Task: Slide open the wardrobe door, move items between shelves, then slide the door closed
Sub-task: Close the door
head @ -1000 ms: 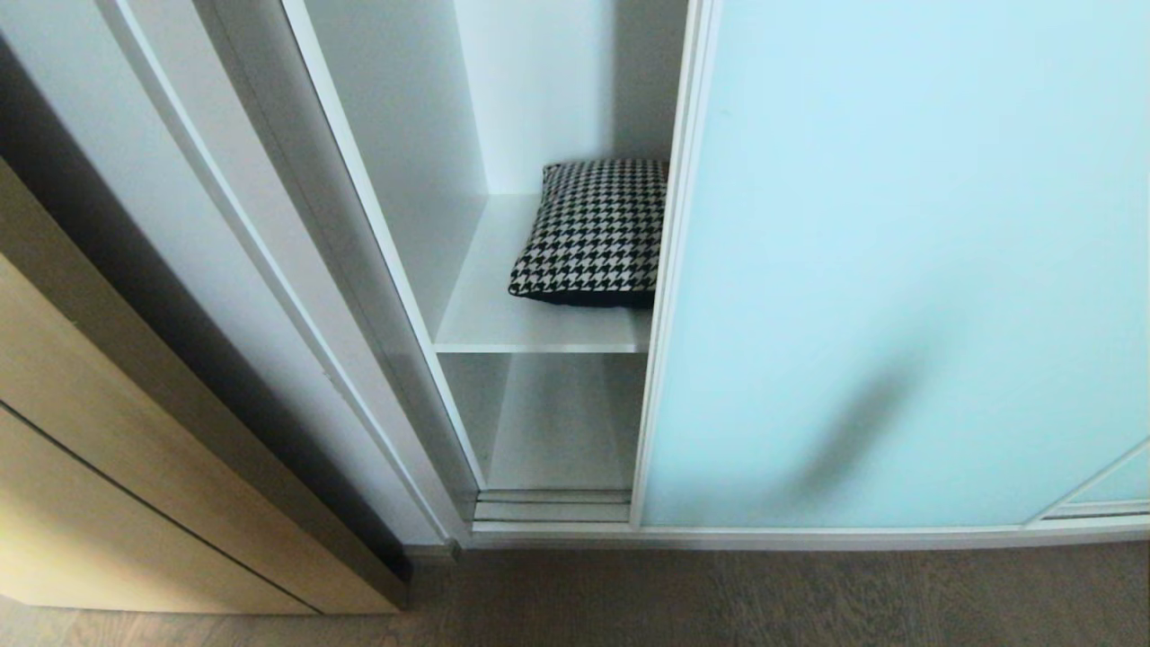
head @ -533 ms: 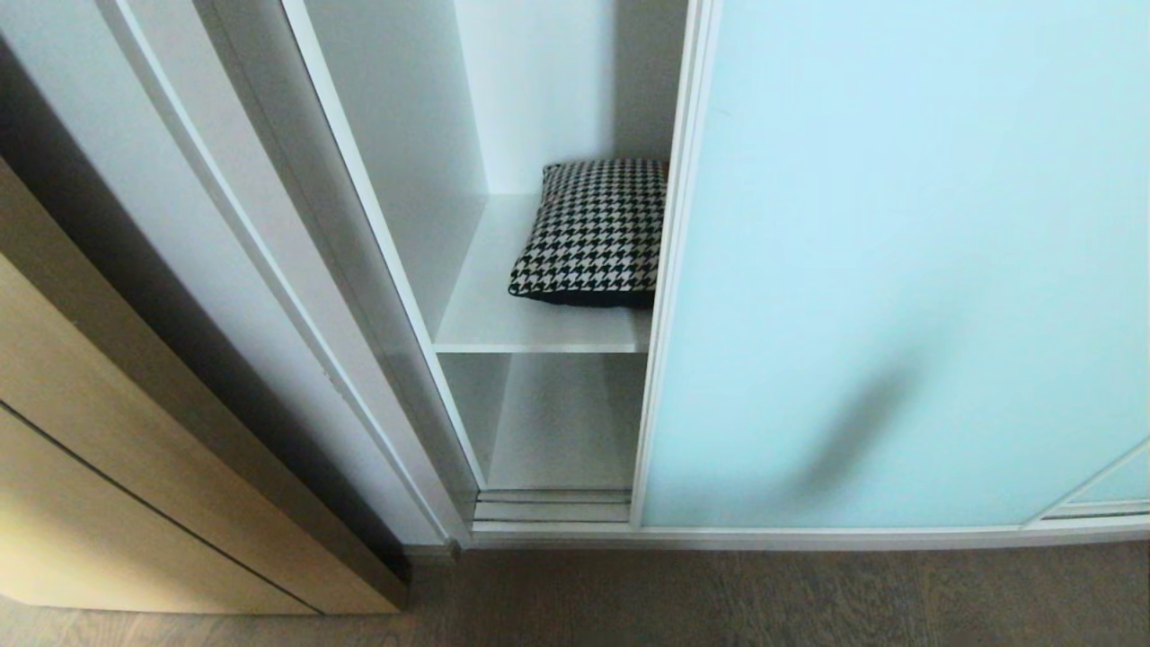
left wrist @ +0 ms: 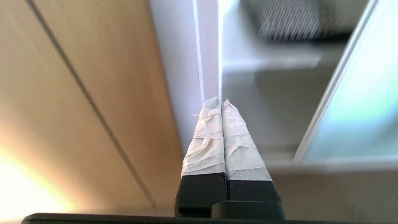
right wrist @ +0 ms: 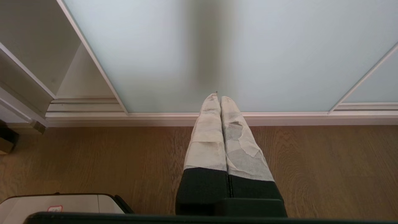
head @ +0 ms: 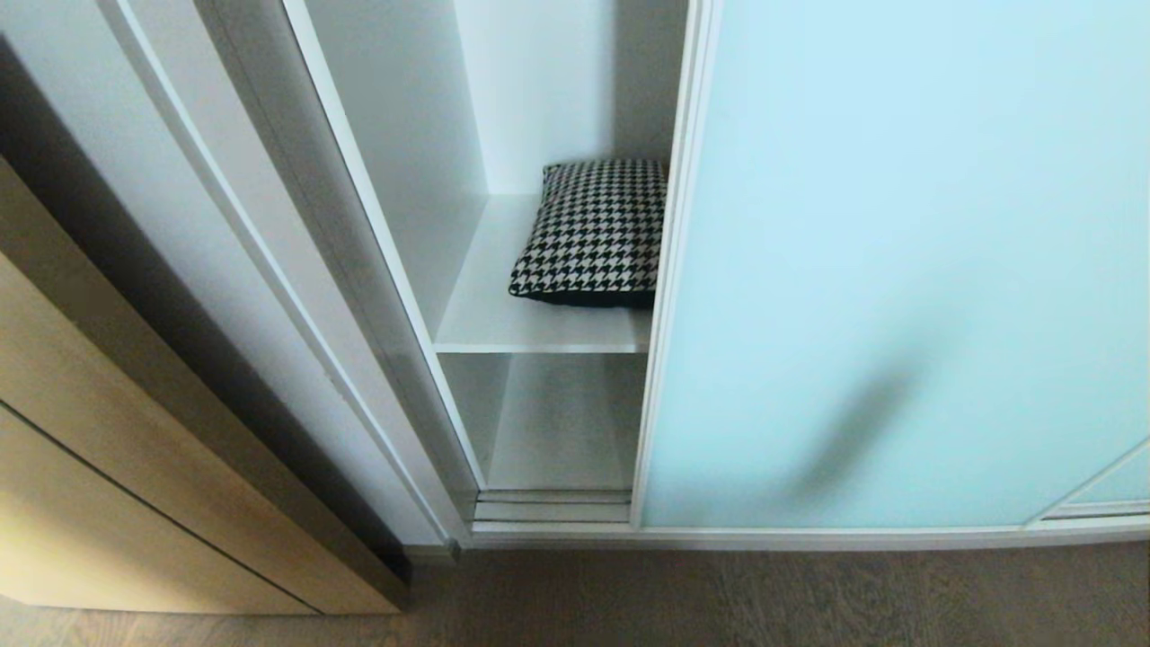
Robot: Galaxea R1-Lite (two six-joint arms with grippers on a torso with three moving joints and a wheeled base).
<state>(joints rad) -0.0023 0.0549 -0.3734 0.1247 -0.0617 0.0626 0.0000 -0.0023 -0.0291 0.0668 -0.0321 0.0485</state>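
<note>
The sliding wardrobe door (head: pixel 898 270), a pale aqua frosted panel in a thin white frame, stands partly slid aside and leaves a gap on its left. In that gap a houndstooth cushion (head: pixel 593 229) lies on a white shelf (head: pixel 499 314), its right part hidden behind the door; a lower shelf (head: pixel 561 431) lies beneath. Neither arm shows in the head view. My left gripper (left wrist: pixel 220 102) is shut and empty, pointing at the wardrobe's left post with the cushion (left wrist: pixel 292 18) blurred beyond. My right gripper (right wrist: pixel 216 97) is shut and empty, low over the floor before the door (right wrist: pixel 217 46).
A light wooden cabinet (head: pixel 108 467) stands left of the wardrobe, close to the left gripper. Brown wood floor (head: pixel 719 602) runs along the front. The bottom door track (head: pixel 552 508) lies at the opening's foot. A corner of my base (right wrist: pixel 62 202) shows in the right wrist view.
</note>
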